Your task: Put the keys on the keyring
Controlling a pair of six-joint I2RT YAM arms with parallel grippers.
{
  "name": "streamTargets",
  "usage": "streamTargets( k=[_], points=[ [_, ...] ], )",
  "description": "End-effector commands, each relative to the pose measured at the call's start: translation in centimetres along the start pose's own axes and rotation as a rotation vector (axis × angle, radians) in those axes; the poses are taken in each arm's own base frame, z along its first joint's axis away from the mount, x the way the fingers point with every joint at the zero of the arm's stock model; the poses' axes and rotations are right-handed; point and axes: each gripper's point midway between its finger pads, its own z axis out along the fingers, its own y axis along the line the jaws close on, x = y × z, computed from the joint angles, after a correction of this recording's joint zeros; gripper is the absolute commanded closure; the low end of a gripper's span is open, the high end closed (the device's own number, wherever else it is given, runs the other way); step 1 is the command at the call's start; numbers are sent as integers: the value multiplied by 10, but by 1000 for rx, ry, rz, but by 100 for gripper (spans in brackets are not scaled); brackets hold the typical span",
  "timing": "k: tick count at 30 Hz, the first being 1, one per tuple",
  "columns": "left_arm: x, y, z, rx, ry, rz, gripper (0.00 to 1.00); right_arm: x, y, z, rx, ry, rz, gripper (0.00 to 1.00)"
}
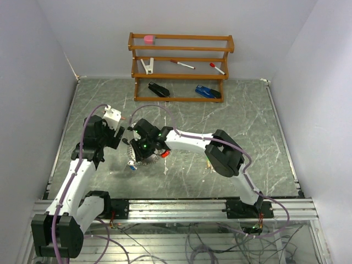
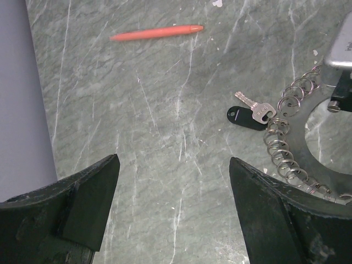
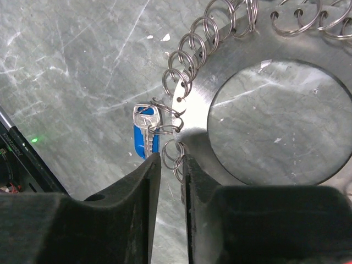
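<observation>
The keyring (image 3: 201, 104) is a flat silver hoop fringed with small split rings; it lies mid-table (image 1: 144, 153) under my right arm. A key with a blue tag (image 3: 146, 132) hangs from one of those rings. My right gripper (image 3: 171, 157) stands at the hoop's edge, its jaws a narrow gap apart, with a small split ring (image 3: 177, 159) between them. In the left wrist view a silver key with a black tag (image 2: 247, 115) lies beside the hoop's ring fringe (image 2: 280, 157). A red-tagged key (image 1: 165, 154) lies right of the hoop. My left gripper (image 2: 173, 159) is wide open over bare table, left of the hoop.
A red pen (image 2: 157, 33) lies on the table beyond my left gripper. A wooden rack (image 1: 181, 49) stands at the back with pens, a black stapler (image 1: 158, 89) and a blue object (image 1: 208, 92). Grey walls close in left and right.
</observation>
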Motion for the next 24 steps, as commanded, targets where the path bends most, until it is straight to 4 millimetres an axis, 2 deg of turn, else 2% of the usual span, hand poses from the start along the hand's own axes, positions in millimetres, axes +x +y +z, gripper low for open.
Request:
streamTargets(
  k=[1,18,24],
  points=[
    [-9,2,-1,0,-27,-10,8,14,2,8,-16,44,12,78],
    [-9,0,0,8,-26,-15,8,40,-4,20,-22,110,32,79],
    [-9,0,0,12,-25,-13,8,39,-9,21,-2,100,27,98]
  ],
)
